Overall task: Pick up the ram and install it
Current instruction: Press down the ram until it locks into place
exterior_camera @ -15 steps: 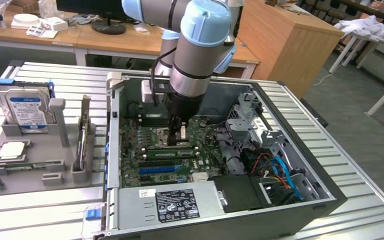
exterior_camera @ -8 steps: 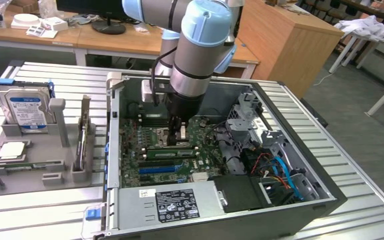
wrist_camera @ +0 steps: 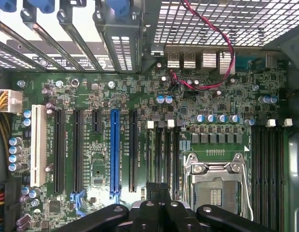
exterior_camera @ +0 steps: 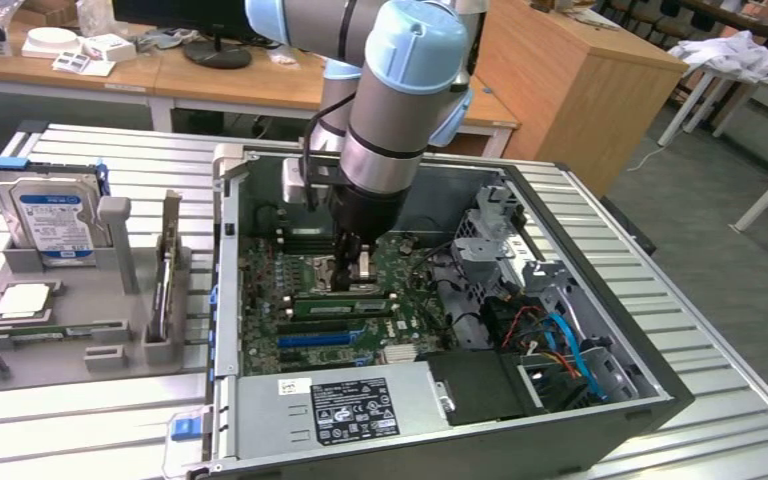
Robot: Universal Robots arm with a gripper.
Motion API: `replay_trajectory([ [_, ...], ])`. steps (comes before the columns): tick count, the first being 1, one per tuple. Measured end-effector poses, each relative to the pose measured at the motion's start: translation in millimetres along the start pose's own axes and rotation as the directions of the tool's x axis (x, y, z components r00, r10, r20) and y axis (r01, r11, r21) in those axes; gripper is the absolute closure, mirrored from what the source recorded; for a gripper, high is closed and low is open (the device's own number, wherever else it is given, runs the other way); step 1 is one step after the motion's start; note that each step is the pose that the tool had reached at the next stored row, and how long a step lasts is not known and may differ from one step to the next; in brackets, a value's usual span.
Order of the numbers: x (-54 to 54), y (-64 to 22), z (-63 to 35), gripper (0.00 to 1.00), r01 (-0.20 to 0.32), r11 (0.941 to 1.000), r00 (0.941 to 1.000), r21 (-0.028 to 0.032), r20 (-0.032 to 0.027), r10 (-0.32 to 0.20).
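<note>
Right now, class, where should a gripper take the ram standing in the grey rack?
Probably take the ram by its free top edge, pinching its flat faces, from above: it stands on edge, lower edge seated in the grey rack.

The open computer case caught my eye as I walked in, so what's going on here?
A robot arm has lowered its gripper into the open computer case, just above the motherboard beside the empty CPU socket. Its fingers are shut. In the exterior view a ram stick sits in a slot right under the gripper. On the holder at that view's left stand a hard drive, a CPU chip and another ram stick.
</note>
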State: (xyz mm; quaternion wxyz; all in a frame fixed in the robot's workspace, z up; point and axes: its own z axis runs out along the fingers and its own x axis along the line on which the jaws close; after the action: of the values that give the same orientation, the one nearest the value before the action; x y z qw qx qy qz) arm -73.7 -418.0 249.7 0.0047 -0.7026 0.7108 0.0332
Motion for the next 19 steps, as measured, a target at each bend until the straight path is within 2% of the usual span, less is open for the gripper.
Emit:
replay_trajectory([
  [19, -1.7, 5.8, 0.9, 0.89, 0.0, 1.0, 1.0, -0.0002, -0.0004, 0.0],
])
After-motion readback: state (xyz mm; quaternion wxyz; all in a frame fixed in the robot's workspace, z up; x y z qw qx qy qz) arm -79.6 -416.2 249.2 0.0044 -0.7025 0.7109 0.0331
